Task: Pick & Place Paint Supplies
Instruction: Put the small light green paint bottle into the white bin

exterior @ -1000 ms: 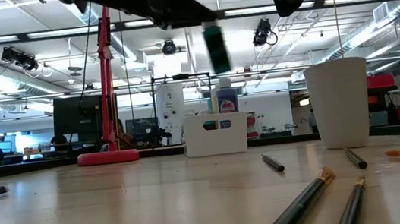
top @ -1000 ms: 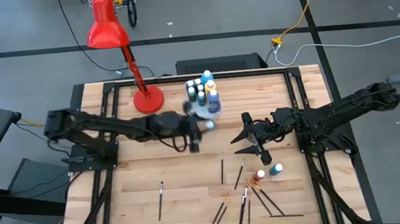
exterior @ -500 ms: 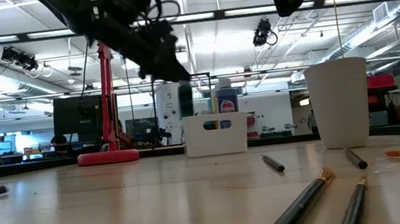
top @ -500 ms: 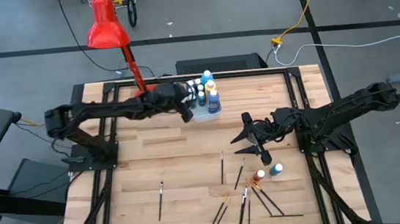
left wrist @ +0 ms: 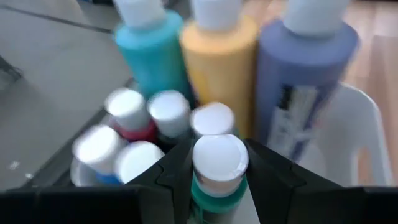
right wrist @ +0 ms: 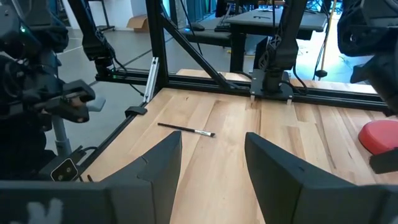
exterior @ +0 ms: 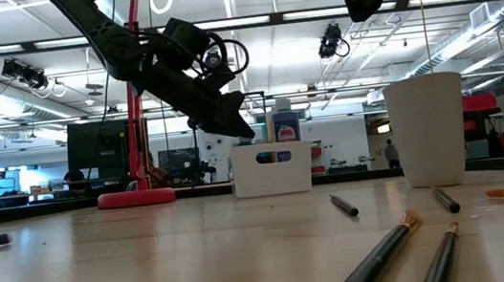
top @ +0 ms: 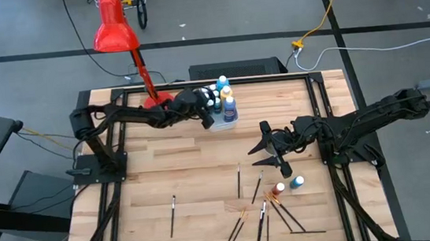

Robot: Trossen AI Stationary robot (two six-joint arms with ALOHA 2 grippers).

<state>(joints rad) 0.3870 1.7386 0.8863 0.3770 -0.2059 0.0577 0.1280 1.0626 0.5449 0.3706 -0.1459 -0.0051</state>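
My left gripper (top: 207, 116) hangs over the white tub (top: 233, 119) at the table's far side, shut on a teal paint bottle (left wrist: 217, 194) with a white cap. The tub (left wrist: 356, 122) holds several white-capped bottles, among them a tall teal one (left wrist: 152, 57), a yellow one (left wrist: 219, 67) and a blue one (left wrist: 298, 81). My right gripper (top: 268, 148) hovers open over the middle right of the table. Two bottles, a red one (top: 279, 187) and a blue one (top: 298, 182), stand near it. Several paintbrushes (top: 260, 211) lie flat by the near edge. My left gripper pinches the teal bottle between its two fingers (left wrist: 178, 170), just below the white cap (left wrist: 219, 158). The fingers slant down at it from the table's left. The bottle stands upright among the other bottles in the tub; whether its base rests there is hidden.
A red desk lamp (top: 117, 35) stands with its base (top: 158, 107) just left of the tub, under my left arm. One brush (top: 173, 214) lies apart at the near left. Bare wood shows between the tub and the brushes.
My left gripper has carried the teal bottle from above the table's middle toward the far edge and down over the tub, tipping its fingers downward. The left arm's elbow has moved toward the right.
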